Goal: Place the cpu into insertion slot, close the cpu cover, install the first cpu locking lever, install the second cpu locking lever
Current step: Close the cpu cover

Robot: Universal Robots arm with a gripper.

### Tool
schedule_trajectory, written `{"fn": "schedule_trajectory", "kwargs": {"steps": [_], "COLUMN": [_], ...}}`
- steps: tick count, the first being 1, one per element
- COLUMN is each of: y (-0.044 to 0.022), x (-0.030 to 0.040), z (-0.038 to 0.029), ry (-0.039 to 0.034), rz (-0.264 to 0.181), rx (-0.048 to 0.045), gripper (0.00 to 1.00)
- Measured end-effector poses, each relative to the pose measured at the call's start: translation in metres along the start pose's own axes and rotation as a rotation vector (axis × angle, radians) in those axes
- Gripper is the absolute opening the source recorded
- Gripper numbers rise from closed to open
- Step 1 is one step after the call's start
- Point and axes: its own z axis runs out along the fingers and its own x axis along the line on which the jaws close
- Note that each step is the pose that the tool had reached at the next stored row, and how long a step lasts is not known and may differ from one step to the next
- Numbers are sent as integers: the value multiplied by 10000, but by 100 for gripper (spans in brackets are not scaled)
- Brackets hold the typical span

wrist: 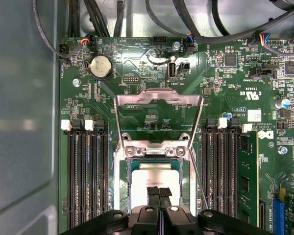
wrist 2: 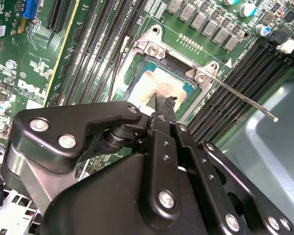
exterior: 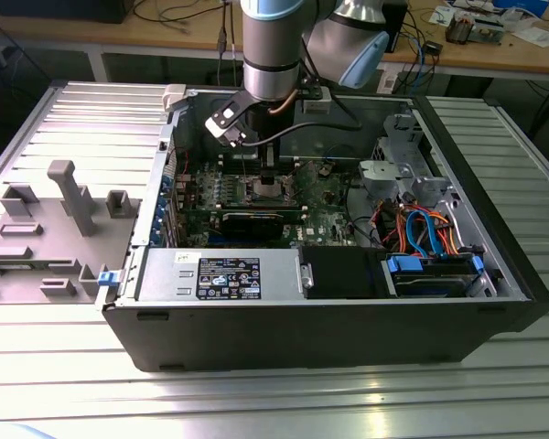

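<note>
The cpu [wrist: 154, 177], a pale silver square, lies flat in the insertion slot [wrist: 118, 188], whose metal rim is ringed by green board. The cpu cover [wrist: 159, 97] stands swung up and open on its hinge at the slot's edge. My gripper [wrist: 159, 195] hangs right over the cpu with its black fingers pressed together and nothing between them. In the second wrist view the gripper [wrist 2: 162, 102] has its tip at the edge of the cpu [wrist 2: 159, 81], and a thin wire locking lever [wrist 2: 245, 102] sticks out, unlatched, from the slot's corner. In the exterior view the gripper [exterior: 270, 178] reaches down into the open computer case.
Black memory slots [wrist: 85, 176] flank the socket on both sides, with a fitted memory board [wrist: 245, 171] nearby. A round coin battery [wrist: 101, 66] and cables [wrist: 112, 19] lie beyond the cover. The case walls [exterior: 302, 334], power supply [exterior: 224, 274] and drive cage [exterior: 430, 265] surround the board.
</note>
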Motion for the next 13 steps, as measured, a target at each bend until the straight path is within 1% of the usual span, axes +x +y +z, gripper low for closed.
{"fn": "schedule_trajectory", "kwargs": {"steps": [3, 9, 13], "y": [1, 1, 2], "x": [0, 0, 0], "z": [-21, -33, -64], "ry": [0, 0, 2], "rz": [-2, -1, 0], "rx": [-1, -1, -2], "gripper": [11, 11, 11]}}
